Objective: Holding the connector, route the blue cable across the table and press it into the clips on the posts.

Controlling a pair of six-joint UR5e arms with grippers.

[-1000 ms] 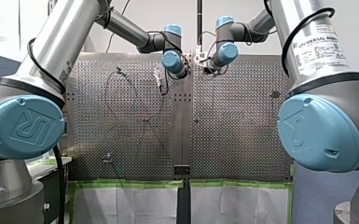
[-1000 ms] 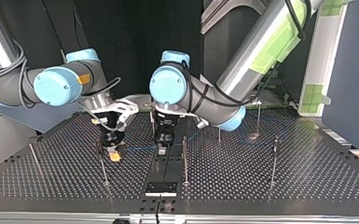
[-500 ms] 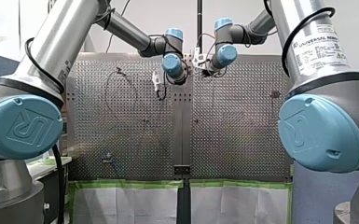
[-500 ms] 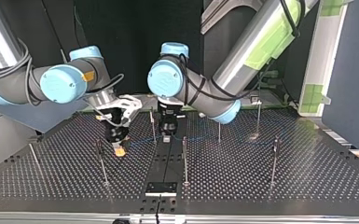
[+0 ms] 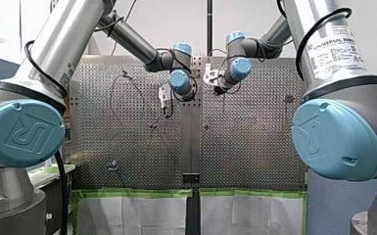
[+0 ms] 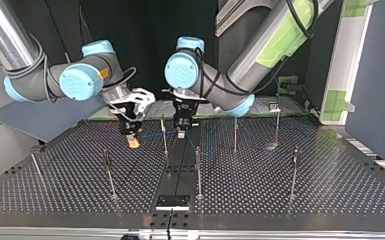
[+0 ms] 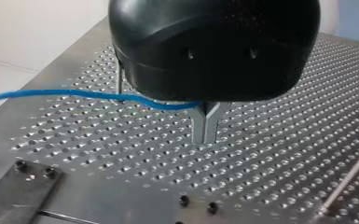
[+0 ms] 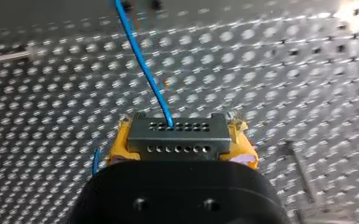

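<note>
Blue cable (image 8: 144,65) runs out of the dark connector (image 8: 177,137). The connector is pinched between the yellow pads (image 8: 245,149) of my right jaws, with its two rows of small holes toward the wrist camera. From there the cable leads away ahead of the jaws, over the perforated metal surface (image 8: 284,70).

My left jaws are pressed together. Their metal fingers (image 7: 205,126) meet in a narrow Y, and the cable enters the notch where they join, so they pinch it there. It reaches the fingers from one side as a shallow, sagging line above the surface. I cannot see it on the other side, because the black housing (image 7: 214,46) covers that part.

In the top view my right arm (image 6: 75,82) comes in at the left and my left arm (image 6: 215,92) at the right. Both jaws hang over the far middle of the surface, near each other but apart. A thin upright post (image 6: 164,137) stands between them, and the cable spans from one to the other past it. I cannot tell whether the cable touches it. More posts (image 6: 198,170) stand spread over the surface, nearer the camera and toward the view's right, apart from both jaws.
</note>
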